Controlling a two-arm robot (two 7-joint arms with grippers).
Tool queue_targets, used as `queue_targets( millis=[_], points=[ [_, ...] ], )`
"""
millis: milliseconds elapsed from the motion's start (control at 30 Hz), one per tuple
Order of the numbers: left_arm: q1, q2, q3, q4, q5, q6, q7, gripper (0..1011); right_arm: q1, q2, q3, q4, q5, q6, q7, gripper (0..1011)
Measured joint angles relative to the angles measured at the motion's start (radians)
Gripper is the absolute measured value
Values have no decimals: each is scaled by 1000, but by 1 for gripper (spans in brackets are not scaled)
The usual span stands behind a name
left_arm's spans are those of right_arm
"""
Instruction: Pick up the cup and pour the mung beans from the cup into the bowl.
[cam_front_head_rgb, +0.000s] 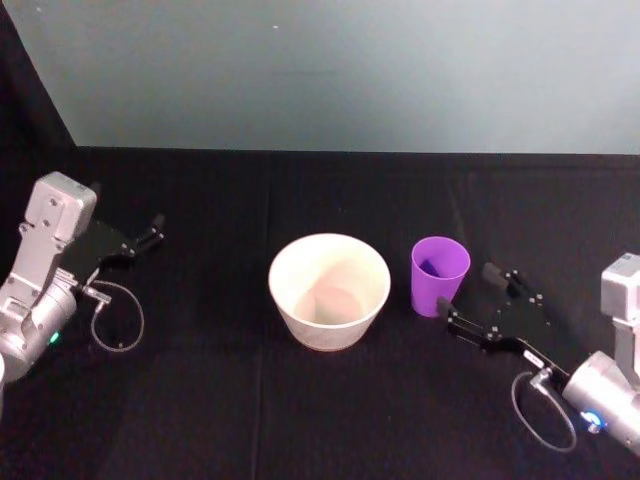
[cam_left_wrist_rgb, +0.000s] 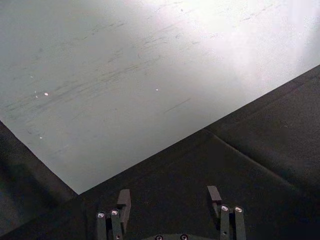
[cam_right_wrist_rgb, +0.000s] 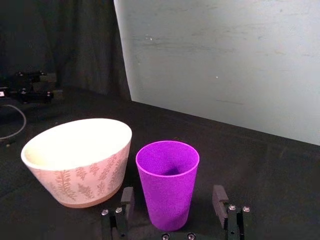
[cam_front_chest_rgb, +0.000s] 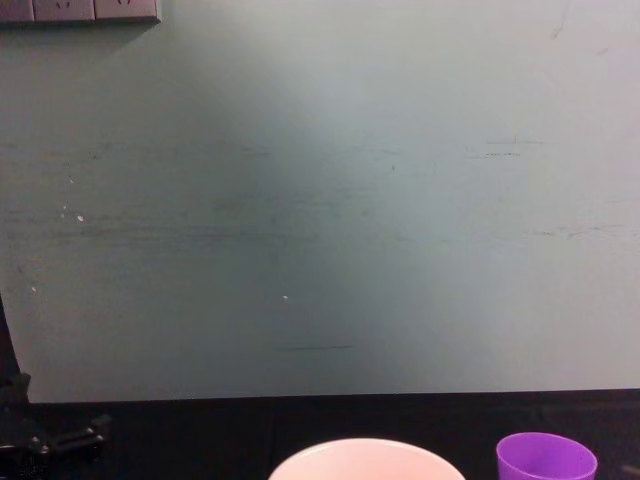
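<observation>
While your right gripper (cam_front_head_rgb: 468, 292) sits low at the near right of the black-covered worktop (cam_front_head_rgb: 300, 420), its fingers are spread wide and grip nothing. Just ahead of it you have the cup (cam_front_head_rgb: 440, 275), upright on the worktop, and the right wrist view puts it between the two fingers; you cannot tell whether either one touches it. A dark patch shows inside the cup, too small to make out. Just beside the cup, on its left and not touching it, stands the bowl (cam_front_head_rgb: 330, 332), upright, with a leaf pattern on its outer wall. Well apart from the bowl, at the far left, your left gripper (cam_front_head_rgb: 152, 232) rests parted and empty. Behind everything rises the pale wall (cam_front_head_rgb: 350, 70)
</observation>
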Motion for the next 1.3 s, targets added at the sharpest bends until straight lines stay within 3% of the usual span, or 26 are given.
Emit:
queue_targets(
  millis=[400,767,1300],
  points=[
    [0,0,0,0,0,0,0,1000,52,-43,-6,28,-44,42,17,1003],
    [0,0,0,0,0,0,0,1000,89,-90,-8,69,-88,45,16,1003],
    [0,0,0,0,0,0,0,1000,110,-146,26,114,-106,31,25,1003]
  ],
)
